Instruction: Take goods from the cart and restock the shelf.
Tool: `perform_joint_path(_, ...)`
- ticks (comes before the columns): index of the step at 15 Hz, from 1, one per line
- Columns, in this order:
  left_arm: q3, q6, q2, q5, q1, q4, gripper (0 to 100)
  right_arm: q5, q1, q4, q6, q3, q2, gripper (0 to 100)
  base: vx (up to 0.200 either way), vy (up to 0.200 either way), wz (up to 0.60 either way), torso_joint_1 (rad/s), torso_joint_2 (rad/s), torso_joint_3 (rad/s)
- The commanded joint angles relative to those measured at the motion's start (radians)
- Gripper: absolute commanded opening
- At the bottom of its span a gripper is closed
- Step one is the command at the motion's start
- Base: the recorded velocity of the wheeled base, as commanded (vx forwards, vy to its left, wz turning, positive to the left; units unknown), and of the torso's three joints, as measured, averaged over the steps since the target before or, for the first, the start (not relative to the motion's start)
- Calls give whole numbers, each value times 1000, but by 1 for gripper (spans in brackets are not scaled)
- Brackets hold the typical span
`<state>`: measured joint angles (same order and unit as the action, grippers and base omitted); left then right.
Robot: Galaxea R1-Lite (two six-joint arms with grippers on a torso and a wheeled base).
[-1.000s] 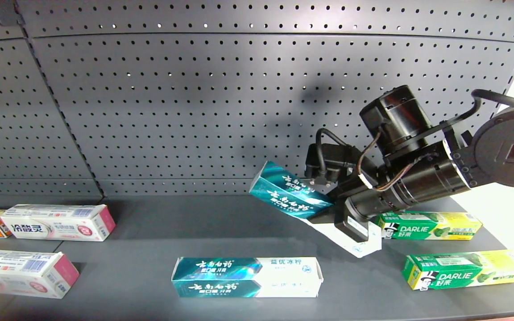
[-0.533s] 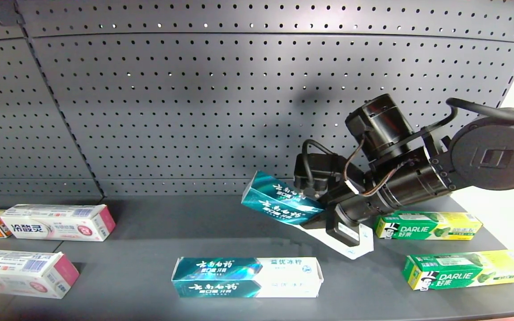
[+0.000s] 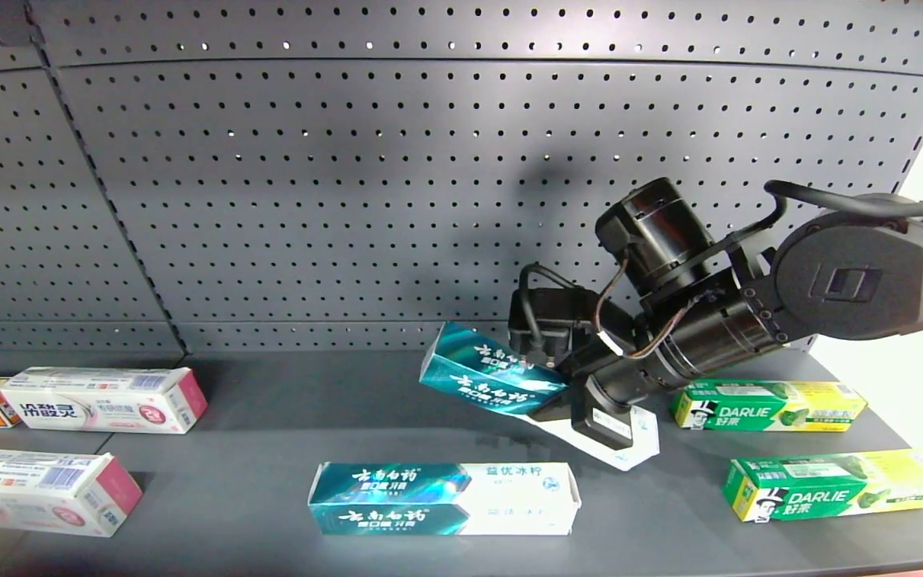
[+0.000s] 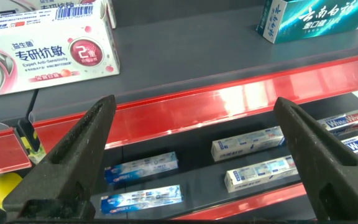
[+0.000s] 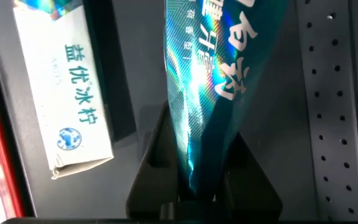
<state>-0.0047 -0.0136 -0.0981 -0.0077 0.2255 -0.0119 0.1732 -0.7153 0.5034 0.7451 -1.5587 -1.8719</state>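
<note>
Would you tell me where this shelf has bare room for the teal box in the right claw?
Widest bare patch: grey shelf board between the pink-and-white box and the held teal box, behind the lying teal-and-white box. Crowded on the right, by the right claw and green-and-yellow boxes.

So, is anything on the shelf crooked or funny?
Yes. The teal toothpaste box in the right gripper is tilted, its teal end raised above the shelf, while the matching box in front lies flat.
</note>
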Motion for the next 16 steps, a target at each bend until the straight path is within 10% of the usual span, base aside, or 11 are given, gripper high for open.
perform_joint_path(1, 0, 0, -2, 0, 0, 0, 100, 0, -1, 6, 8, -20, -12, 0, 0, 0, 0, 0, 0, 0)
perform_joint_path(16, 0, 0, -2, 0, 0, 0, 100, 0, -6, 101, 59, -115, -70, 0, 0, 0, 0, 0, 0, 0)
